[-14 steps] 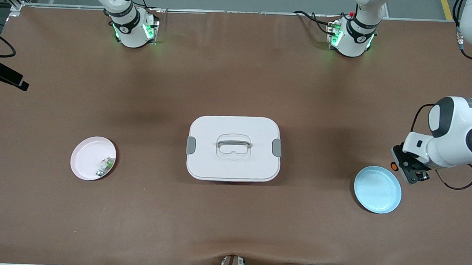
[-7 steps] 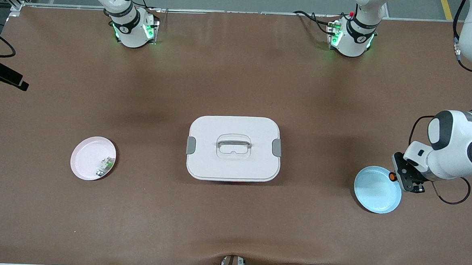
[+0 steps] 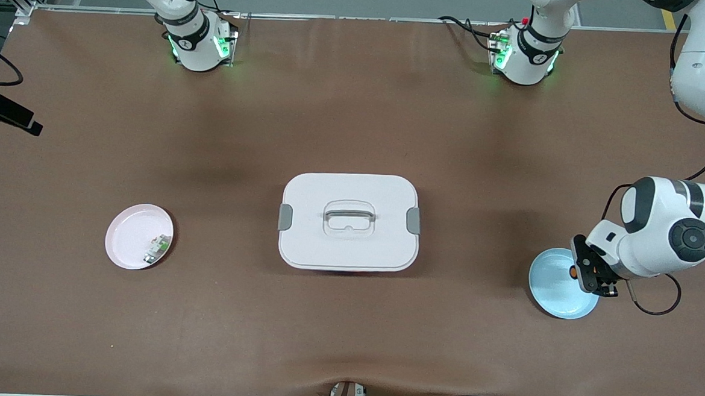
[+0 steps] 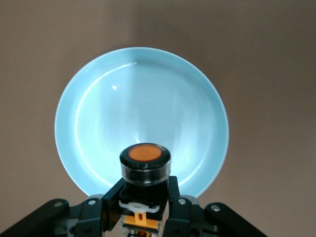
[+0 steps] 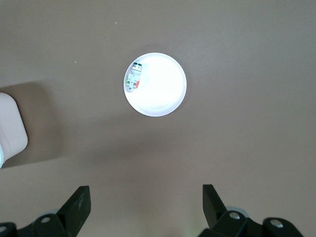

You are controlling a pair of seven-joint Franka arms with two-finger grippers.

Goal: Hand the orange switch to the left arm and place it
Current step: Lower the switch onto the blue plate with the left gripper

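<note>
Orange-capped and black-bodied, the orange switch [image 4: 145, 163] sits clamped between the fingers [image 4: 111, 210] of the left gripper [image 3: 584, 273], cap end pointing outward from the jaws. That gripper hangs over the blue plate [image 3: 556, 290], above the part of the plate toward the left arm's end of the table; in the left wrist view the switch shows against the plate's [image 4: 143, 103] pale blue floor, raised off it and not touching. The left arm [image 3: 684, 197] comes down from the table edge at its own end and bends at the wrist over the plate.

White and lidded, the box [image 3: 349, 222] stands in the middle of the brown table [image 3: 356, 132], with grey latches on its two short sides and a grey handle on top. Taking the box as landmark: the blue plate lies well apart from it toward the left arm's end of the table and slightly nearer to the front camera; the pink plate [image 3: 130, 237] lies well apart from it toward the right arm's end, at about the same level. A small green-and-white component [image 3: 158, 248] rests in the pink plate, at its rim on the side facing the box.

The right gripper [image 5: 145, 207] waits high over the table with its fingers [image 5: 79, 202] spread wide and nothing between them; its wrist view looks down on the pink plate [image 5: 163, 94] and one corner of the box [image 5: 11, 126]
</note>
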